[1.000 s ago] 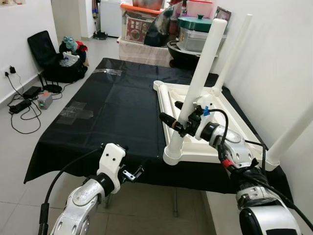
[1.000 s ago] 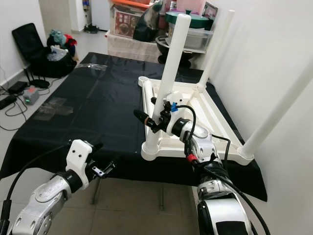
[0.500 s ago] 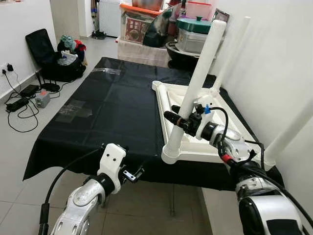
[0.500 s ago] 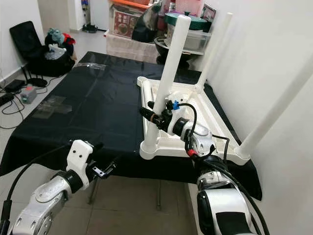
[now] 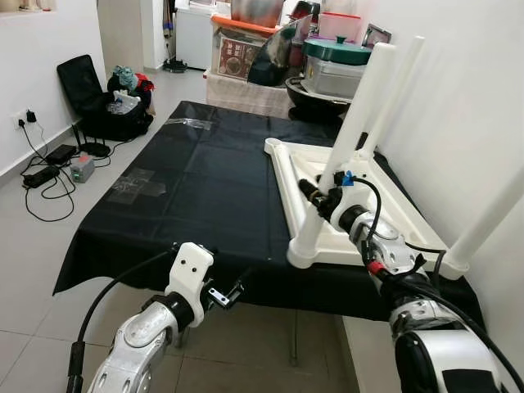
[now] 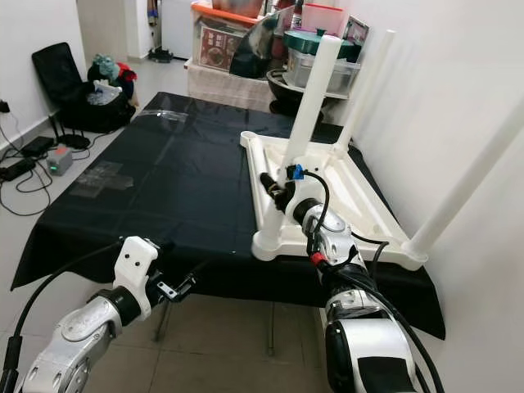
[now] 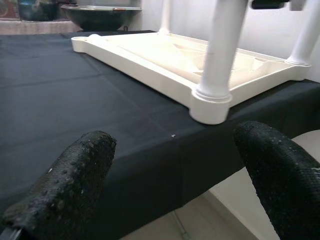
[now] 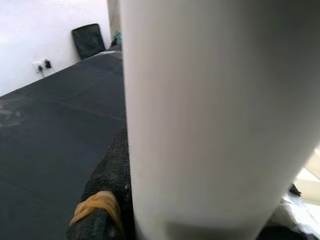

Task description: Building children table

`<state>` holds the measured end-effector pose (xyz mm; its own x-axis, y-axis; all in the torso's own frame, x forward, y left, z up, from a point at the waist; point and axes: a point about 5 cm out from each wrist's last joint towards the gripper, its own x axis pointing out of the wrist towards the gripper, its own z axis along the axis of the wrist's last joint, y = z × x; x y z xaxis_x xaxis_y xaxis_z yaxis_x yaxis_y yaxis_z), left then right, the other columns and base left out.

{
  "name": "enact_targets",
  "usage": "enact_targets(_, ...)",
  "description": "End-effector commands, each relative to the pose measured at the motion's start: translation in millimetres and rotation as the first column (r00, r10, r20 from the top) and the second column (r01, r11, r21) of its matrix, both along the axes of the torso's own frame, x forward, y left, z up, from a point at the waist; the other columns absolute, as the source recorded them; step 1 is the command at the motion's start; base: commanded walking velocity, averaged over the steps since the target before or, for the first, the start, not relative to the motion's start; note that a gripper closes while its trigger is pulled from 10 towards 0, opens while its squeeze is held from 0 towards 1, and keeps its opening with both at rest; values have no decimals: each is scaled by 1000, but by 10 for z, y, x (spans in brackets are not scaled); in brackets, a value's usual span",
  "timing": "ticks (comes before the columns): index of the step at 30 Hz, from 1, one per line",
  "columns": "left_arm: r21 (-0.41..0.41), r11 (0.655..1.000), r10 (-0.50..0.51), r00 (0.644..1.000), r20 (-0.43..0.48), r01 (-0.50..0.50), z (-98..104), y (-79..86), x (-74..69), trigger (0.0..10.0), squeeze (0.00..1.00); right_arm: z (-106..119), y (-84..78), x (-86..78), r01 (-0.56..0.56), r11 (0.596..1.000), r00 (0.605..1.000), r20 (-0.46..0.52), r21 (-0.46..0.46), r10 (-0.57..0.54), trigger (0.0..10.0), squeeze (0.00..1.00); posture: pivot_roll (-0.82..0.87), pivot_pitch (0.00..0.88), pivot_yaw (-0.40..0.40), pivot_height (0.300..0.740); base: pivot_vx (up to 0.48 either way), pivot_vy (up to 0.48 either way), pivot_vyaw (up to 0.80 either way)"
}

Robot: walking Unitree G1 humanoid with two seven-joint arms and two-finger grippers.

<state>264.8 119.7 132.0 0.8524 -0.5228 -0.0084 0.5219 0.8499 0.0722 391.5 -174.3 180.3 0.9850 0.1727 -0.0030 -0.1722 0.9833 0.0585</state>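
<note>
Nearest, the left gripper (image 5: 232, 292) is held just off the front edge of the black-covered table (image 5: 188, 188), its fingers (image 7: 75, 175) spread apart and empty. On the table, toward its right side, a white children's tabletop (image 5: 352, 233) lies upside down with legs standing up. The right gripper (image 5: 315, 195) is clamped around the front-left leg (image 5: 344, 155), low on its shaft. The plastic looks light, rigid and smooth, likely slippery; a hold low near the socket seems steadiest. Beyond the table, storage boxes (image 5: 246, 49) are stacked.

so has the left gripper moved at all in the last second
No. The left gripper hangs just off the front edge of the black cloth, as before, open.
</note>
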Motion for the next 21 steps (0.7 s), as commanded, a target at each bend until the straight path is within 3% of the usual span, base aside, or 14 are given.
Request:
enact_targets(1,0,1000,-7,1000,-8,7,-26,-21,-13,10000,0,-130,-139,-139,284,959,958,-44,-6,-284,0,0,145,0,-144,740,0,0,0)
enact_targets(6,0,1000,-7,1000,-8,7,-26,-21,-13,10000,0,-130,-139,-139,284,959,958,-44,-6,-284,0,0,145,0,-144,740,0,0,0)
enact_targets(7,4,1000,-5,1000,-12,5,-36,-15,4,10000,0,-233,-75,-367,518,853,853,-103,61,-511,0,0,123,0,-128,740,0,0,0)
enact_targets(10,4,1000,-5,1000,-12,5,-36,-15,4,10000,0,-233,-75,-367,518,853,853,-103,61,-511,0,0,123,0,-128,740,0,0,0)
enact_targets(11,11,1000,16,1000,-12,-16,-43,5,24,10000,0,-320,-64,-549,664,742,745,-180,96,-643,0,0,143,0,-147,740,0,0,0)
enact_targets(17,11,1000,16,1000,-12,-16,-43,5,24,10000,0,-320,-64,-549,664,742,745,-180,96,-643,0,0,143,0,-147,740,0,0,0)
enact_targets(18,17,999,30,999,-11,-30,-48,18,37,10000,0,-367,-42,-637,723,682,686,-226,111,-691,0,0,143,0,-147,740,0,0,0)
enact_targets(19,17,999,30,999,-11,-30,-48,18,37,10000,0,-367,-42,-637,723,682,686,-226,111,-691,0,0,143,0,-147,740,0,0,0)
enact_targets(20,20,999,41,999,-10,-41,-55,28,43,10000,0,-379,29,-602,709,701,696,-237,79,-678,10000,0,137,0,-145,740,0,0,0)
enact_targets(21,20,999,41,999,-10,-41,-55,28,43,10000,0,-379,29,-602,709,701,696,-237,79,-678,10000,0,137,0,-145,740,0,0,0)
